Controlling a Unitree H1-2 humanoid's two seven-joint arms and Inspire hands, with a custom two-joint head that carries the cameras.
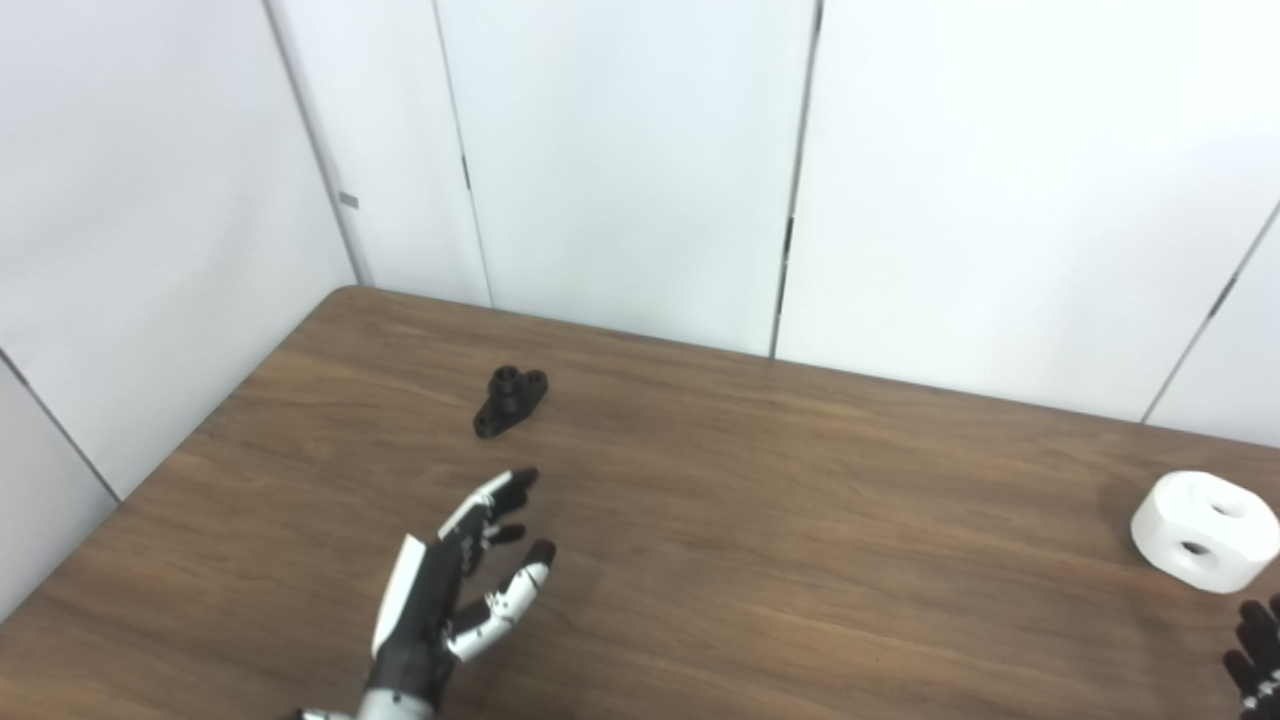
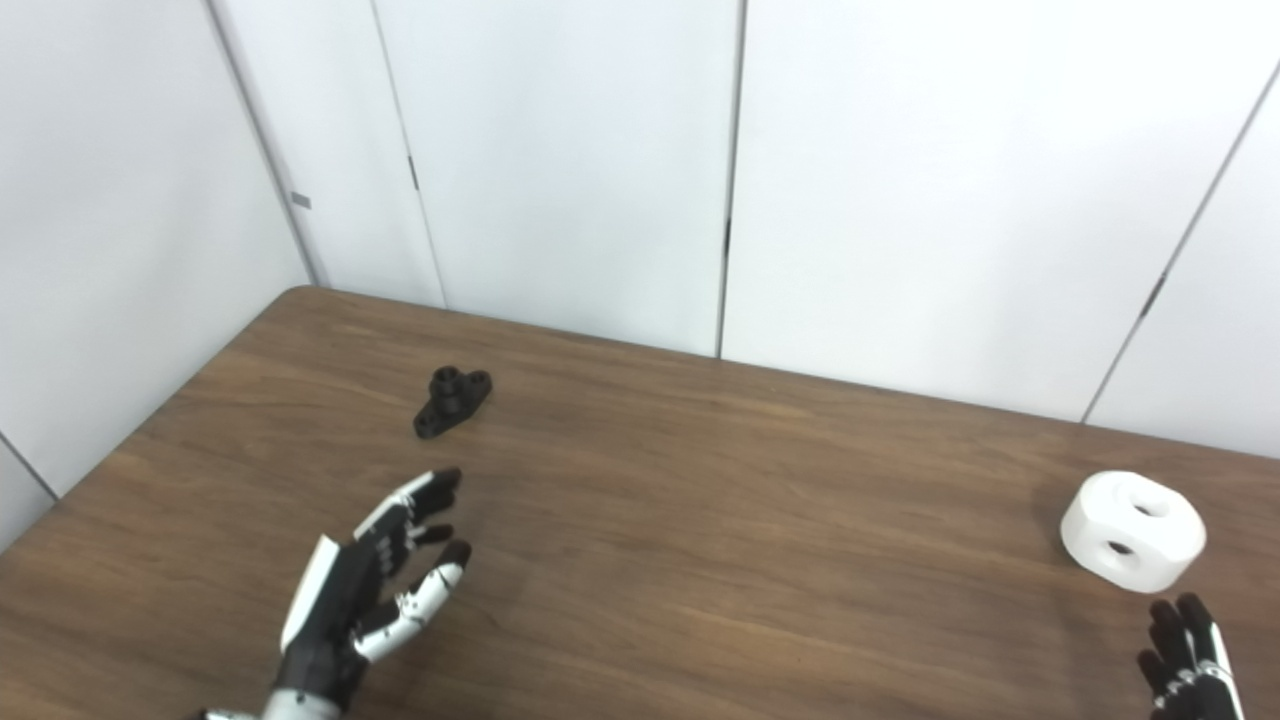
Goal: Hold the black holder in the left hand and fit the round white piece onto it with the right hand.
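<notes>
From my left eye, my left hand [image 1: 450, 600] hovers over the near left part of the worktop [image 1: 760, 520], a brown wood-grain surface with a rounded far corner. The hand is glossy black with white plates on its back and thumb; its fingers [image 1: 500, 492] are spread, slightly curled, and hold nothing. Beyond the fingertips, apart from them, lies the black holder [image 1: 510, 400]: a small matte piece with a flat elongated base, round lobes at its ends and a short raised hub in the middle, sitting flat on the wood. Far off at the right edge rests the round white piece [image 1: 1205, 530], a thick smooth puck with rounded edges and two dark round holes in its face. Just below it, my right hand [image 1: 1258, 655] shows only as dark fingertips at the picture's corner; I cannot tell here how they stand.

From my right eye, the white piece [image 2: 1133, 530] sits clear of the edge, well apart from the holder [image 2: 452, 402]. My right hand [image 2: 1190, 660] shows more of itself: black fingers [image 2: 1165, 625] with a white strip, pointing up toward the white piece without touching it, separated and empty. My left hand [image 2: 370, 595] is likewise open, palm turned inward. Plain white wall panels [image 2: 560, 160] with thin dark seams stand behind the worktop.
</notes>
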